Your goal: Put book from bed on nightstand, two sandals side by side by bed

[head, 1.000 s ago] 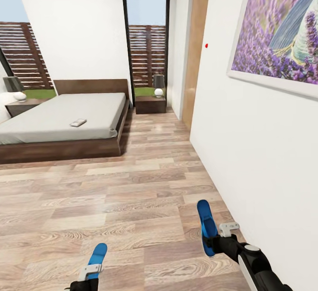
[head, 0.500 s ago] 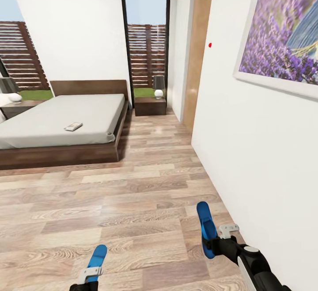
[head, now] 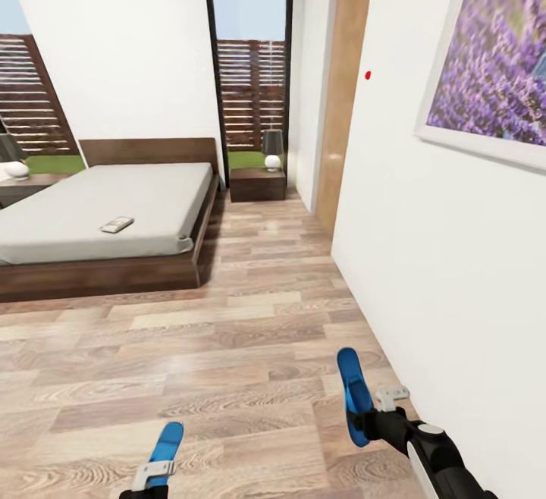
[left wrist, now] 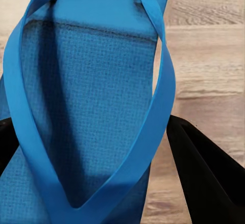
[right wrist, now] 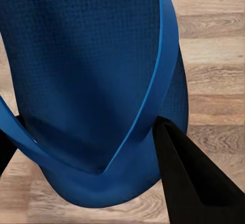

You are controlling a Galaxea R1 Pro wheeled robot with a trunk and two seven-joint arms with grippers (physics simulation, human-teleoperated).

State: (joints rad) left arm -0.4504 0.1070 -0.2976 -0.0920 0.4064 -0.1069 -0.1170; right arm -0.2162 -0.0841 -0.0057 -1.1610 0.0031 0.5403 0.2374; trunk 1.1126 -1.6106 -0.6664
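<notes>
Two blue sandals are in my grippers, one in each. My left gripper [head: 154, 476] pinches the left sandal [head: 166, 443] low at the near edge of the head view, and in the left wrist view its black fingers [left wrist: 204, 173] press on both sides of the sole [left wrist: 92, 106], with the thong strap [left wrist: 161, 106] running across it. My right gripper [head: 373, 415] pinches the right sandal [head: 352, 393], which is held roughly flat above the wood-plank floor [head: 227, 347] close to the white wall [head: 425, 256]. In the right wrist view the dark finger [right wrist: 189, 178] lies against the blue sole [right wrist: 87, 66]. Farther ahead on my left is the bed [head: 114, 214] with the pale-grey mattress, and the book [head: 117, 224] lies flat on it, near its foot end. One nightstand [head: 258, 184] stands just beside the bed on its right, below the tall window [head: 250, 67], with a lamp [head: 272, 149] on top. Another nightstand [head: 26, 184] is at the far left side of the bed. On the wall at my right hangs a purple picture [head: 493, 59], and a brown door [head: 345, 89] is beyond it.
</notes>
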